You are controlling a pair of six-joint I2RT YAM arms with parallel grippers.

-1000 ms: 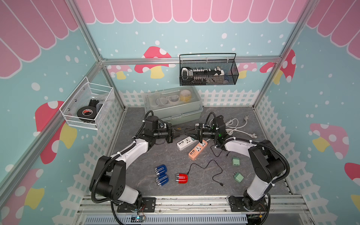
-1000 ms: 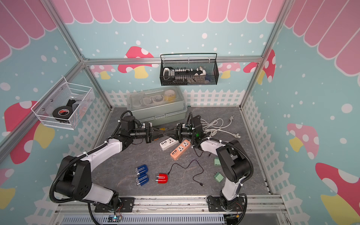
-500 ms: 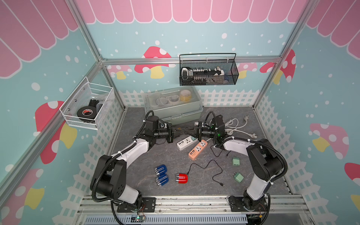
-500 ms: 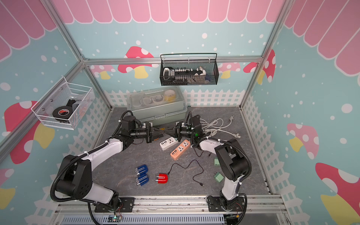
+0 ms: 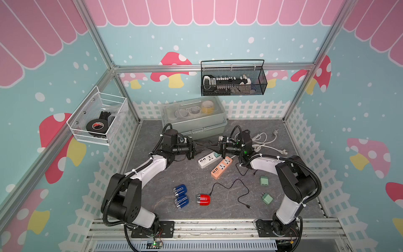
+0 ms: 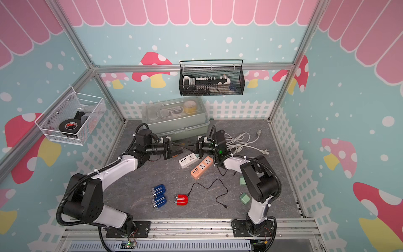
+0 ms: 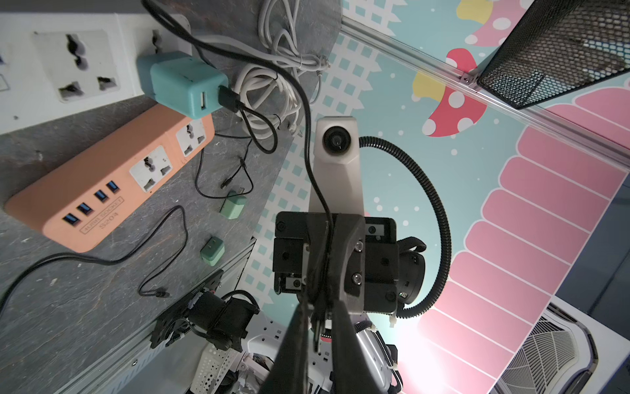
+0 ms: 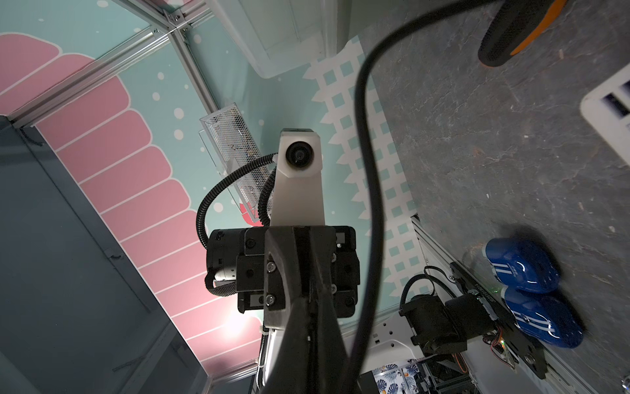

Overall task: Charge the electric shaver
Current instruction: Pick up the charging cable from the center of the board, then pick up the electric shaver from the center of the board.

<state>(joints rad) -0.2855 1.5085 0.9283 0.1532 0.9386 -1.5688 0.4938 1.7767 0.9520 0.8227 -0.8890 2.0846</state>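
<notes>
My two grippers meet tip to tip above the table in front of the clear box. The right gripper (image 5: 213, 148) is shut on a thin black cable (image 7: 308, 136); in the left wrist view its fingers (image 7: 344, 245) pinch it. The cable's end reaches into my left gripper (image 7: 317, 308), whose jaws stand slightly apart around the plug. The cable's USB plug sits in a teal adapter (image 7: 184, 85) on the white power strip (image 5: 207, 160). A black and orange body, apparently a screwdriver handle (image 8: 518, 30), lies on the table below the left gripper (image 5: 203, 148).
An orange power strip (image 5: 222, 167) lies beside the white one. A red shaver-like unit (image 5: 204, 199) with its own black cord, two blue ones (image 5: 180, 195) and two green adapters (image 5: 264, 181) lie toward the front. White cords (image 5: 261, 139) are heaped back right beside the clear box (image 5: 194, 119).
The right gripper has closed on the cable. The left gripper's jaws, shut before, have parted a little. Both arms have barely moved.
</notes>
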